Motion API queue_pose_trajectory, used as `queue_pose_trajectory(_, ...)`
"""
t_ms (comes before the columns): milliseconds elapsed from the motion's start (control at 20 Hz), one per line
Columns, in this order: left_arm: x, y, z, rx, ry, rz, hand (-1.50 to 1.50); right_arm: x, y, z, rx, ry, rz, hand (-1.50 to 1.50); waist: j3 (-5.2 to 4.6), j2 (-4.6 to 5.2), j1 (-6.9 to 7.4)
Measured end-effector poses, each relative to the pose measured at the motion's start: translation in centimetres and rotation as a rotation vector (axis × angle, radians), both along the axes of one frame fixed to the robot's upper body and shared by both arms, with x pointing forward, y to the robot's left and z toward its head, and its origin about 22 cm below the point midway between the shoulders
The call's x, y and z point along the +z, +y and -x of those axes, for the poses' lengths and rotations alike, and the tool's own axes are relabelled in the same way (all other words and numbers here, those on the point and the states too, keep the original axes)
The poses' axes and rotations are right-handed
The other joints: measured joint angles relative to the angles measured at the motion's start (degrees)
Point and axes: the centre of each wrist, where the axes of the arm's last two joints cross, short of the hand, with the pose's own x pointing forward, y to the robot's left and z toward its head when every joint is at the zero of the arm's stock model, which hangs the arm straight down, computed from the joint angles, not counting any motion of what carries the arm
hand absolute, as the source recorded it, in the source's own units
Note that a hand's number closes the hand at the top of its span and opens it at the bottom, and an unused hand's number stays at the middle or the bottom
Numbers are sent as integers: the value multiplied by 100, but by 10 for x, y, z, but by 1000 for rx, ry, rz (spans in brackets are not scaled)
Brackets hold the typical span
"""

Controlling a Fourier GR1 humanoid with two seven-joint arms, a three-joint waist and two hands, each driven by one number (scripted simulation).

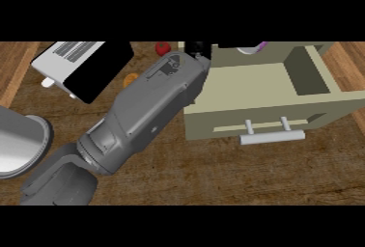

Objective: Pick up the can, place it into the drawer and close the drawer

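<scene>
Apparently the reach-for-the-can step is under way: a grey forearm (146, 113) stretches across the tabletop (214, 169) to the open drawer's (249, 84) far left corner, where its black hand (197, 48) barely shows, fingers impossible to judge. No can is visible. Next the can must go inside, above the handle (272, 136).

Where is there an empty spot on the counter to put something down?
The wood in front of the open drawer, below its handle, is bare across to the right edge. The drawer's inside looks bare too. It is crowded at the top left: the toaster, the grey forearm with its hand, and small red and orange things.
</scene>
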Motion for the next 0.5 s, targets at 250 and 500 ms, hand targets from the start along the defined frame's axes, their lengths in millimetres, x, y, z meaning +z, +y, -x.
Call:
queue_pose_trajectory(250, -8, 1, 0, 42, 4, -17, -150, 2, 1, -5, 7, -7, -5, -150, 0, 11, -35)
queue_pose_trajectory(500, -10, 0, 1, 70, 2, -11, -150, 4, -2, -5, 6, -1, 1, -150, 0, 14, -47)
